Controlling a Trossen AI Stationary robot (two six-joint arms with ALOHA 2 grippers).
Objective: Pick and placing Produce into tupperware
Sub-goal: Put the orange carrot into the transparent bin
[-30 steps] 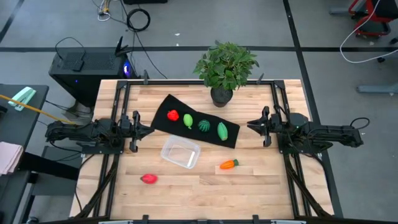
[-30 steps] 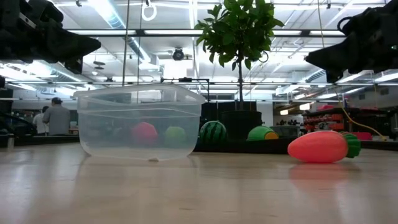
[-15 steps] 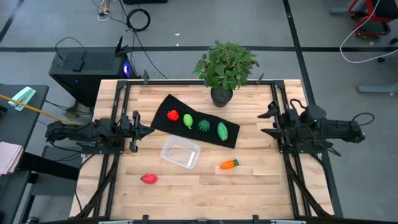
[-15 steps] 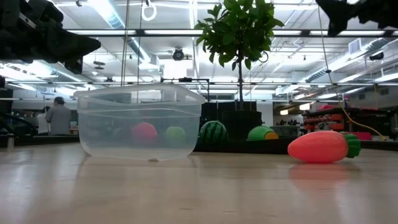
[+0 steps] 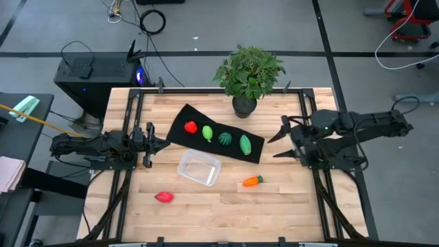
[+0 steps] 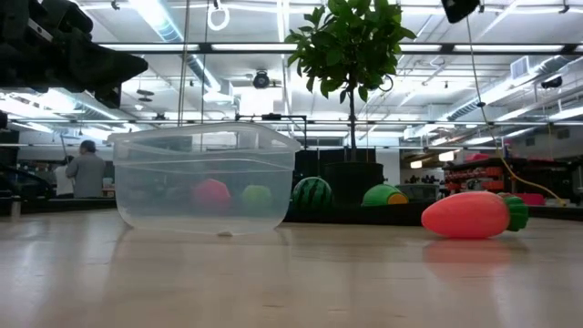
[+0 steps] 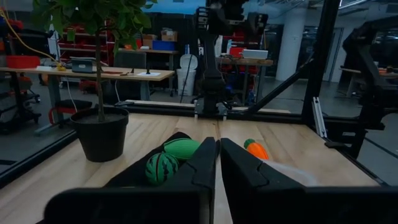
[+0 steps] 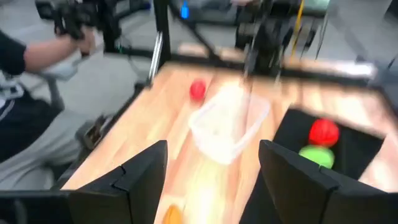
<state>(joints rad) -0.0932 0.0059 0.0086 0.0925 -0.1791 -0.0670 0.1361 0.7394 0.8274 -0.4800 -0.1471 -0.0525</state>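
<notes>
Swinging inward since the earlier frames, the right pincer [image 5: 281,141] is now hanging above the counter [image 5: 288,206] just off the right end of the black mat [image 5: 180,118], its fingers [image 8: 146,168] standing wide apart and holding nothing. Across the counter, the left pincer [image 5: 163,143] is waiting at the left side with its fingers pressed nearly together, pointing toward the mat and also carrying nothing. Four produce pieces are lying in a row on the mat: a red piece [image 5: 191,127], a light green piece [image 5: 207,133], a dark striped green piece [image 5: 225,138] and a green oval piece [image 5: 245,144]. The clear tupperware [image 5: 199,169] is sitting just in front of the mat near the counter's middle, with nothing inside it. An orange carrot [image 5: 252,181] is lying on bare wood to the right of the container, apart from it, and a second red piece [image 5: 164,197] is lying near the front left, well apart from everything else. A potted plant [image 5: 248,74] is standing at the back edge. Open wood is showing along the front edge and around both loose pieces.
</notes>
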